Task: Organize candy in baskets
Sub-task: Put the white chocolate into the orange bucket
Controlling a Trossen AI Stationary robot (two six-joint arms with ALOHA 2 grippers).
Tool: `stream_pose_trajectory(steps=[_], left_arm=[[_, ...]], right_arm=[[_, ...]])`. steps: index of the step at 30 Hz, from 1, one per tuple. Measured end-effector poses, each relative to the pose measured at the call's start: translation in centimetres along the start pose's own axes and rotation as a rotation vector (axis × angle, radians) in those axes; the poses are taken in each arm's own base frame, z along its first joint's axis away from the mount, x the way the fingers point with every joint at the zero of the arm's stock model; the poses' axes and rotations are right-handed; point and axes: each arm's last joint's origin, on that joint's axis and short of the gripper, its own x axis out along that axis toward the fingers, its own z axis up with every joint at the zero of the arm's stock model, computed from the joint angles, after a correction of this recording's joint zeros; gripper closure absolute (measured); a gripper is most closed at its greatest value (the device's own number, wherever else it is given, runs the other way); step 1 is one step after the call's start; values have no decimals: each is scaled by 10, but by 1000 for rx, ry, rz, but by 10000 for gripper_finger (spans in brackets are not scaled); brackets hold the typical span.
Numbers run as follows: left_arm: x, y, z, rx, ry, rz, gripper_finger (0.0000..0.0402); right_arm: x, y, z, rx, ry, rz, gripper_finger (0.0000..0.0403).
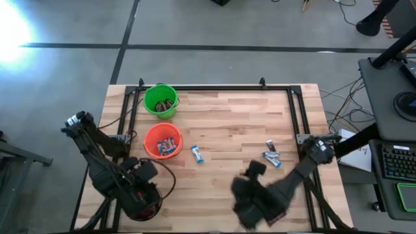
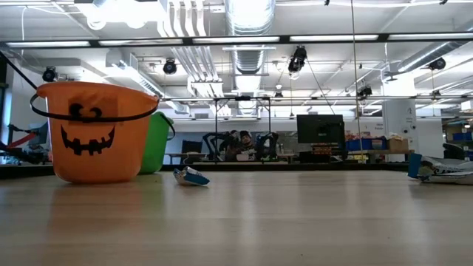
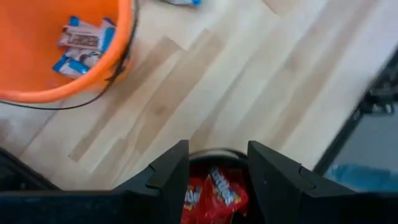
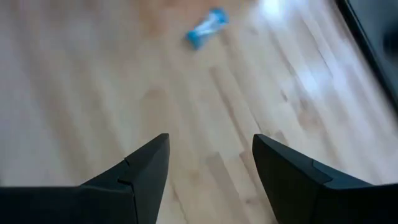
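Candy sorting: drop into black basket.
Left claw [image 3: 217, 177], jaws apart, hangs over the black basket [image 3: 214, 154] holding red candy [image 3: 216, 196]. Blue candy [image 1: 197, 154] lies on the table [image 1: 227, 123] beside the orange basket [image 1: 162, 141]; right claw [image 4: 210, 165], open and empty, should likely fetch it.

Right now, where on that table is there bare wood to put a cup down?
The far right stretch, between the green basket and the table's right rail, is bare, as is the middle beyond the lone blue candy. It is crowded at the near left around the orange basket and near the three candies at right.
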Motion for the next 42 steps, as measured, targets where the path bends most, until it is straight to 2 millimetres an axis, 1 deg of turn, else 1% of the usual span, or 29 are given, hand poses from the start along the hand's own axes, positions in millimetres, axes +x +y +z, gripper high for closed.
stream_pose_trajectory(steps=[2, 4, 7, 11, 13, 16, 19, 22, 25, 29, 34, 38, 42], left_arm=[[2, 3, 6, -57, -14, 27, 255], [4, 6, 11, -108, -31, 57, 255], [6, 11, 19, -164, -53, 106, 255], [8, 17, 26, -240, -63, 162, 255], [9, 18, 30, -254, -76, 166, 255], [8, 20, 35, -255, -136, 165, 255], [3, 27, 42, -237, -157, 155, 255], [-8, 40, 50, -219, -212, 127, 255], [-22, 60, 57, -216, -257, 90, 255], [-32, 87, 59, -216, -295, 70, 255], [-28, 114, 54, -235, -299, 82, 255], [-24, 124, 51, -232, -299, 93, 255], [-20, 127, 49, -222, -309, 109, 255]], right_arm=[[15, -13, 17, 171, 23, -31, 179], [29, -27, 32, 294, 59, -52, 179], [49, -47, 51, 385, 94, -89, 179], [72, -69, 71, 495, 125, -130, 179], [79, -77, 77, 516, 118, -142, 179], [84, -81, 86, 497, 96, -115, 179], [90, -85, 96, 499, 57, -73, 179], [96, -90, 108, 517, 10, -32, 179], [103, -94, 118, 550, -9, 31, 179], [121, -100, 128, 572, 7, 76, 179], [147, -111, 130, 607, 79, 98, 179], [163, -117, 130, 629, 116, 139, 179], [171, -120, 131, 636, 132, 165, 179]])
